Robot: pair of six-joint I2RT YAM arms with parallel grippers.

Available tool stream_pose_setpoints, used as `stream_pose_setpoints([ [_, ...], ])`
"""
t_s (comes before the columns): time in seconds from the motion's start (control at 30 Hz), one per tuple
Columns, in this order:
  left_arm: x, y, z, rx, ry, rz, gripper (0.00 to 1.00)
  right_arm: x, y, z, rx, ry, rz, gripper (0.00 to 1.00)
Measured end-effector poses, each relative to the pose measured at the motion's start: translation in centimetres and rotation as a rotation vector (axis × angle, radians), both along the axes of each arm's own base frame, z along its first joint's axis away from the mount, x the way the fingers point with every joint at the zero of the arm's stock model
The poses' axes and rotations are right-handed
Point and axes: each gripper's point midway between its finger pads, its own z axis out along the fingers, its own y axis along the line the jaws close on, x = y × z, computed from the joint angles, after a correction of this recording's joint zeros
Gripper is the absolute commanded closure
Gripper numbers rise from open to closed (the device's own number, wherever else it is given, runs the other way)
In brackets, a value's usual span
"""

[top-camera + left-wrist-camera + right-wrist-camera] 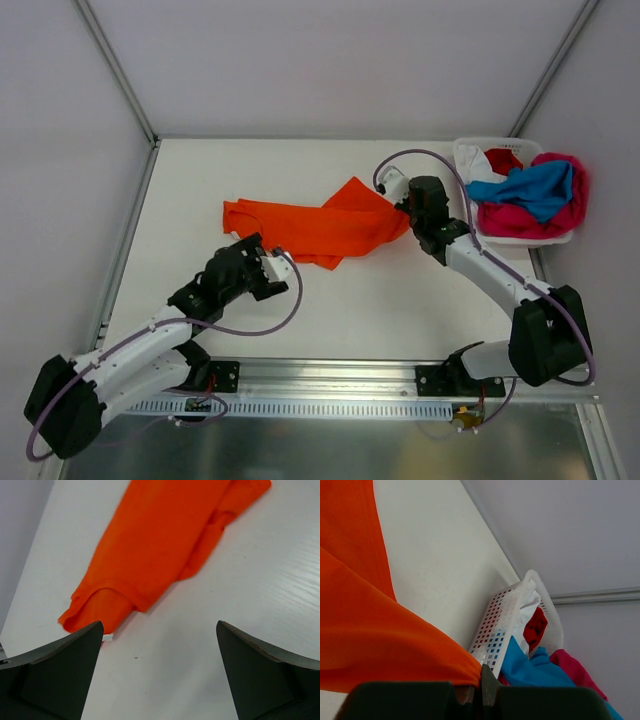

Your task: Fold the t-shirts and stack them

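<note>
An orange t-shirt [320,225] lies crumpled across the middle of the white table. My right gripper [405,210] is shut on its right edge, holding the orange cloth [380,640] lifted. My left gripper [278,270] stands open just in front of the shirt's near-left part, over bare table with nothing between its fingers [70,665]. The shirt's neckline [100,605] lies just beyond the left fingertip. More t-shirts, blue [530,188], magenta-pink [570,205], red [503,158] and white, are heaped in the basket.
A white plastic basket [470,160] stands at the table's back right corner, close to my right arm. Its perforated wall [500,625] shows in the right wrist view. Grey walls enclose the table, and a metal rail runs along the near edge.
</note>
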Motion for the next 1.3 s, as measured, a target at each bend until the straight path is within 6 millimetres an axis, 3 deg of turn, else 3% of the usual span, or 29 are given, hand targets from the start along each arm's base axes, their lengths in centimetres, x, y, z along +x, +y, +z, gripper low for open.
stream_pose_setpoints([
  [0.07,-1.0,-1.3,-3.0,0.109,0.024,-0.059,0.04,-0.1,0.0,-1.1,0.003,0.031,-0.009,1.00],
  [0.2,-2.7,-2.0,-7.5,0.281,0.020,-0.144,0.04,-0.3,0.0,-2.3,0.005,0.067,-0.022,1.00],
  [0.27,-2.2,-1.8,-8.3,0.335,-0.013,-0.141,0.04,-0.3,-0.1,-2.5,0.005,0.073,-0.027,1.00],
  [0.43,0.6,-1.7,-8.1,0.415,-0.156,-0.081,0.14,-0.4,-0.2,-2.5,0.014,0.071,-0.041,1.00],
  [0.53,3.0,-1.6,-8.2,0.481,-0.243,-0.019,0.34,-0.5,-0.2,-2.6,0.020,0.076,-0.046,1.00],
  [0.6,4.7,-1.2,-8.5,0.520,-0.285,0.031,0.82,-0.6,-0.2,-2.8,0.025,0.081,-0.049,1.00],
  [0.63,5.5,-0.7,-8.8,0.549,-0.300,0.059,1.00,-0.7,-0.3,-2.9,0.026,0.086,-0.051,1.00],
  [0.77,7.1,1.0,-9.1,0.642,-0.335,0.119,1.00,-1.0,-0.4,-2.9,0.030,0.092,-0.052,1.00],
  [0.87,7.7,1.2,-6.3,0.594,-0.384,0.169,1.00,-1.5,-0.6,-2.8,0.031,0.090,-0.051,1.00],
  [0.93,8.2,1.5,-2.4,0.506,-0.428,0.219,1.00,-1.8,-0.7,-2.8,0.034,0.095,-0.050,1.00],
  [1.0,9.0,2.1,2.8,0.392,-0.482,0.290,1.00,-2.0,-0.7,-2.8,0.039,0.099,-0.049,1.00],
  [1.07,9.9,3.6,9.6,0.252,-0.559,0.386,1.00,-2.2,-0.7,-2.9,0.046,0.106,-0.049,1.00],
  [1.1,9.9,4.6,13.2,0.185,-0.605,0.432,1.00,-2.3,-0.7,-3.0,0.050,0.109,-0.050,1.00],
  [1.2,8.7,6.8,20.9,0.041,-0.723,0.518,1.00,-2.6,-0.7,-3.2,0.058,0.118,-0.051,1.00],
  [1.3,7.7,6.9,23.1,-0.023,-0.720,0.504,1.00,-2.9,-0.7,-3.6,0.063,0.125,-0.052,1.00],
])
